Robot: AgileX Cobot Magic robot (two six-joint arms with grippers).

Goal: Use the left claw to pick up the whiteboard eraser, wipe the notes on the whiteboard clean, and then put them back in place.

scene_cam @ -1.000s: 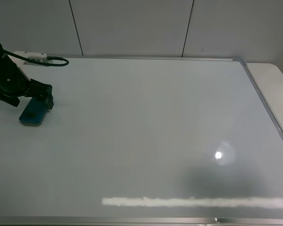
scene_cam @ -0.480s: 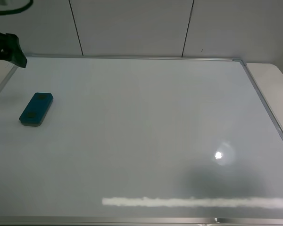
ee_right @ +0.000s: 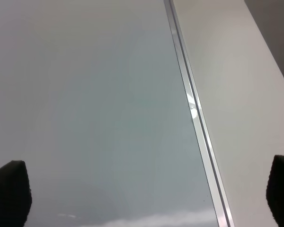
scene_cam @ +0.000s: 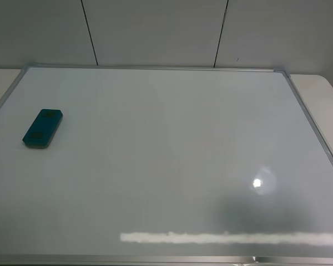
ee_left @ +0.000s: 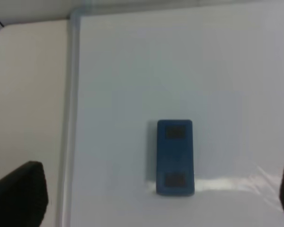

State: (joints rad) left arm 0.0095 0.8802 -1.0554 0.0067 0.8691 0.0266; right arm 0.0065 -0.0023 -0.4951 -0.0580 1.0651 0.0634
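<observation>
Hovering above board, my left end effector (ee_left: 149,201) spread wide, holding nothing; only finger (ee_left: 19,194) tips visible at wrist-view edges. Eraser (ee_left: 175,157) directly below, flat on whiteboard (scene_cam: 172,155), near its left frame edge, apart from fingers. No red notes visible anywhere on board. Right end effector (ee_right: 146,198) also parted, empty, over right frame edge beside tabletop (ee_right: 236,94). Judgement: wiping done, eraser returned; task at final step. Next: only stay clear.
</observation>
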